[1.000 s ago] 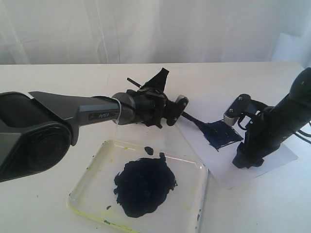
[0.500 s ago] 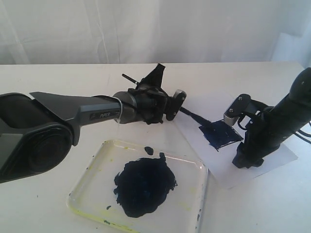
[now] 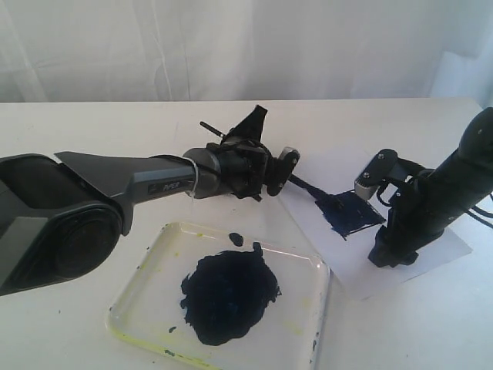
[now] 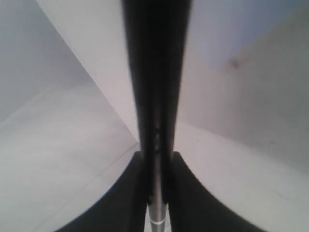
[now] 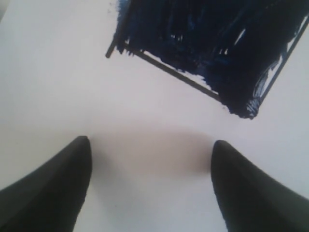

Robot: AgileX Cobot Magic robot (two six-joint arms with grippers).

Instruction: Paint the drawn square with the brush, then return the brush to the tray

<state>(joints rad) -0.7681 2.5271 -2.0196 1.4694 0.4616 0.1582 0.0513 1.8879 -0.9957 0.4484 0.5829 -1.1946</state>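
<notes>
Small tilted drawn square (image 3: 348, 213), filled solid blue-black, on white paper sheet (image 3: 441, 245) at right. At its left edge: paint-dark tip of long thin black brush (image 3: 306, 187), pinched in left gripper (image 3: 283, 168). Just near of the square, over the paper: right gripper (image 5: 150, 183), spread wide, empty. Nearer, left: shallow clear plastic tray (image 3: 311, 267) holding big blue-black paint blob (image 3: 229, 291).

Exterior: high oblique over counter (image 3: 92, 131). Left wrist: tight along brush (image 4: 155, 121). Right wrist: close above drawn square (image 5: 203, 43), exterior's 3 o'clock.
</notes>
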